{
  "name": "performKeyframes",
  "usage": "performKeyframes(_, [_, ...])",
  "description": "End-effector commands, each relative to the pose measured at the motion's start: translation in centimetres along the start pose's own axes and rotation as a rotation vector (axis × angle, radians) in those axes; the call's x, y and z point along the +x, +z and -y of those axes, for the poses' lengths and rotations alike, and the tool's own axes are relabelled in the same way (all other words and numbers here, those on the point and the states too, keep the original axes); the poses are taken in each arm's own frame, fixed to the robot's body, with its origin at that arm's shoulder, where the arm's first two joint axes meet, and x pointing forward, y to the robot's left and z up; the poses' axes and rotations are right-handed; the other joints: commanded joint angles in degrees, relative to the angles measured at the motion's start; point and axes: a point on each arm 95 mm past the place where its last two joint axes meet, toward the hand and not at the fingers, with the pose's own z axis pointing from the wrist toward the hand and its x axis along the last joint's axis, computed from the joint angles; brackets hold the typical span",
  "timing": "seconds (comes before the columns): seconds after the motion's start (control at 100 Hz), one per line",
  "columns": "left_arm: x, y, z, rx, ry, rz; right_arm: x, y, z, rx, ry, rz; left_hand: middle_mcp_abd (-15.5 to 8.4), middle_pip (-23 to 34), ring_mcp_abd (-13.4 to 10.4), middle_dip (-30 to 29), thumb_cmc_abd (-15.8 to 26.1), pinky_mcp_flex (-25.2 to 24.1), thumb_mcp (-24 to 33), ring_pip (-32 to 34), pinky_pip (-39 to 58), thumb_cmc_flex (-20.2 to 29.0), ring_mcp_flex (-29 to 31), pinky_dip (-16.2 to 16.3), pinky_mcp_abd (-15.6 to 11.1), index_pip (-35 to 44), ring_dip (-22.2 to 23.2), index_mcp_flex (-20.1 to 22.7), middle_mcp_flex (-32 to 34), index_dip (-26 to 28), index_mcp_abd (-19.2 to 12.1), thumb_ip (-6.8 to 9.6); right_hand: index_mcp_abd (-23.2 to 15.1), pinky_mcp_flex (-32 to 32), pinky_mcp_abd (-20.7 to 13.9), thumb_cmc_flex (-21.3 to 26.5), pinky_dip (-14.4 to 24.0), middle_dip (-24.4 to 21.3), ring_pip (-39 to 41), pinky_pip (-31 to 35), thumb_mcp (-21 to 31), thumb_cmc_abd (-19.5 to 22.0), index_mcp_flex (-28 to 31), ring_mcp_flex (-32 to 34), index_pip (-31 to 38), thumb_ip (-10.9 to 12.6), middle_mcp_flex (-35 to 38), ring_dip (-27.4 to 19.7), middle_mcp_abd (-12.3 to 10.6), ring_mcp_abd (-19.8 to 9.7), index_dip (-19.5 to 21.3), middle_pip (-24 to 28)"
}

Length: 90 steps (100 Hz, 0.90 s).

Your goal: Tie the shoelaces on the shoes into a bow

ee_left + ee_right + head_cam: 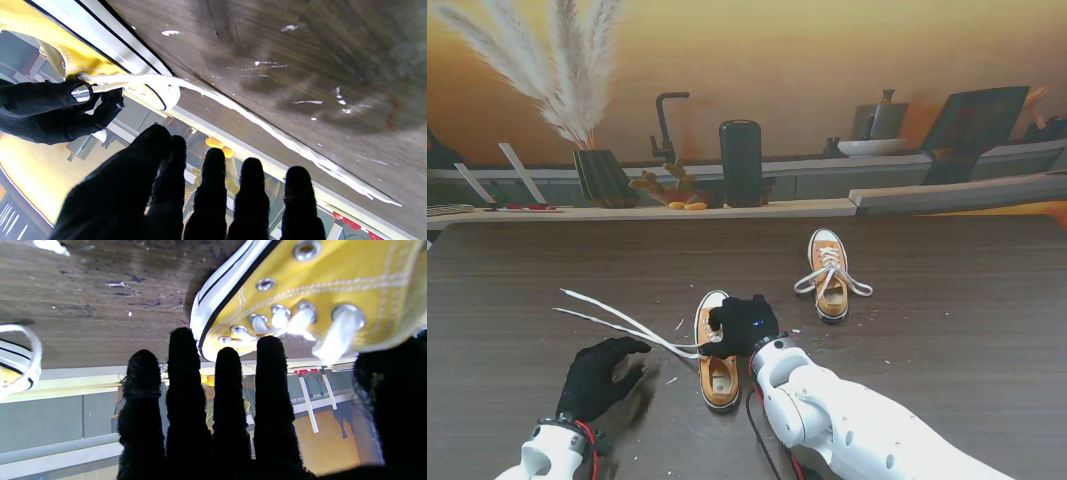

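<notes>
The right hand (745, 325) is resting on the near yellow shoe (717, 375), its thumb and forefinger still open around the laces. The laces are trailing across the bench (947, 300) just beyond the left hand (599, 378), whose fingers (213, 180) are lying spread, holding nothing. A second shoe (830, 272), already tied, is sitting well beyond the right fingers.

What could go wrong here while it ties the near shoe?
The right hand rests on the near shoe, not yet pinching lace at the eyelets; pulling could drag or tip the shoe. Both loose laces trail left across the table, and the open left hand holds neither, so they may slip or tangle.
</notes>
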Motion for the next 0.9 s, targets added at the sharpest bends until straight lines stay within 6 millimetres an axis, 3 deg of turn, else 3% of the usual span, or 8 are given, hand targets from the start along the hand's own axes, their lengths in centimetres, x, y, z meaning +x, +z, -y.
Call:
performKeyframes(0.0, [0.28, -0.02, -0.14, -0.013, -0.004, -0.007, -0.07, -0.21, 0.51, 0.022, -0.012, 0.003, -1.6, 0.5, -1.1, 1.3, -1.6, -0.8, 2.0, 0.4, 1.0, 1.6, 0.4, -0.8, -1.8, 0.5, 1.3, 1.7, 0.1, 0.3, -2.2, -0.87, 0.4, 0.7, 1.5, 1.4, 0.4, 1.2, 0.7, 1.6, 3.2, -1.9, 2.6, 2.4, 1.5, 1.5, 1.8, 0.6, 0.1, -0.2, 2.3, 1.3])
performKeyframes(0.15, [0.36, -0.04, -0.17, -0.014, 0.007, -0.012, 0.06, -0.26, 0.73, 0.037, -0.026, -0.003, -1.5, 0.5, -1.1, 1.3, -1.5, -0.8, 2.0, 0.5, 1.1, 1.5, 0.4, -0.9, -1.7, 0.6, 1.3, 1.7, 0.1, 0.3, -2.2, -0.95, -0.1, 2.4, 1.7, 2.6, 0.4, 1.4, 1.1, 2.4, 7.4, -3.8, 5.5, 4.3, 3.0, 1.7, 4.5, 0.9, -0.6, -0.6, 4.0, 1.8])
performKeyframes(0.17, [0.35, -0.05, -0.16, -0.013, 0.007, -0.013, 0.06, -0.26, 0.76, 0.04, -0.028, -0.004, -1.6, 0.5, -1.1, 1.2, -1.4, -0.8, 2.0, 0.5, 1.1, 1.5, 0.4, -0.9, -1.8, 0.5, 1.3, 1.6, 0.1, 0.2, -2.3, -0.96, -0.4, 2.6, 1.7, 3.1, 0.4, 1.5, 1.1, 2.5, 7.9, -4.3, 5.9, 4.6, 3.3, 0.5, 4.9, 1.0, -0.7, -0.7, 3.8, 1.8])
performKeyframes(0.28, [0.36, -0.11, -0.12, -0.006, 0.004, -0.015, 0.0, -0.13, 1.01, 0.051, -0.028, -0.004, -1.5, 0.5, -1.1, 1.3, -1.4, -0.7, 2.0, 0.5, 1.3, 1.7, 0.5, -0.9, -1.7, 0.7, 1.4, 1.8, 0.2, 0.3, -2.3, -0.99, -1.9, 3.8, 1.8, 7.0, 0.6, 2.2, 1.7, 3.2, 10.4, -6.7, 5.4, 6.2, 11.9, -4.8, 7.5, 1.6, -1.1, -1.0, -3.3, 2.5])
performKeyframes(0.36, [0.35, -0.14, -0.1, -0.005, 0.004, -0.016, -0.04, 0.02, 1.13, 0.06, -0.026, -0.006, -1.6, 0.5, -1.0, 1.3, -1.3, -0.7, 2.0, 0.6, 1.4, 1.8, 0.6, -0.9, -1.7, 0.8, 1.4, 1.8, 0.2, 0.3, -2.3, -1.08, -3.7, 5.0, 1.9, 9.4, 1.0, 2.7, 2.5, 4.0, 12.0, -7.4, 5.1, 7.8, 19.1, -5.4, 9.8, 2.1, -1.6, -1.3, -7.8, 2.9])
performKeyframes(0.43, [0.34, -0.15, -0.08, -0.002, 0.003, -0.017, -0.01, 0.13, 1.19, 0.062, -0.019, -0.007, -1.5, 0.5, -1.1, 1.3, -1.2, -0.7, 1.9, 0.6, 1.4, 1.9, 0.5, -0.9, -1.7, 0.7, 1.4, 1.8, 0.2, 0.3, -2.3, -1.15, -5.0, 6.0, 2.1, 10.4, 1.3, 3.0, 3.4, 4.8, 14.2, -6.7, 7.0, 9.2, 21.4, -4.8, 12.1, 2.5, -2.1, -1.6, -8.4, 3.5])
performKeyframes(0.68, [0.27, -0.3, 0.1, 0.011, 0.0, -0.017, 0.3, 0.24, 0.9, 0.001, 0.004, -0.029, -1.5, 0.5, -1.0, 1.3, -1.0, -0.7, 1.8, 0.7, 1.6, 2.4, 0.6, -1.0, -1.7, 1.0, 1.4, 2.1, 0.2, 0.5, -2.4, -1.41, -6.0, 7.8, 1.9, 12.7, 2.6, 6.3, 6.7, 7.4, 18.2, -7.3, 11.9, 11.7, 26.3, -5.3, 16.0, 4.0, -3.3, -2.9, -4.7, 5.9])
performKeyframes(0.89, [0.23, -0.4, 0.25, 0.021, -0.004, -0.019, 0.61, -0.35, 0.51, -0.059, 0.071, -0.046, -1.4, 0.6, -1.0, 1.3, -0.9, -0.8, 1.6, 0.8, 1.7, 2.9, 0.6, -1.1, -1.6, 1.3, 1.5, 2.2, 0.3, 0.6, -2.5, -1.77, -5.9, 6.4, 0.8, 12.9, 4.2, 8.6, 9.0, 8.1, 17.4, -4.2, 7.8, 9.2, 26.9, -4.8, 12.1, 4.5, -3.4, -3.6, 4.4, 8.3])
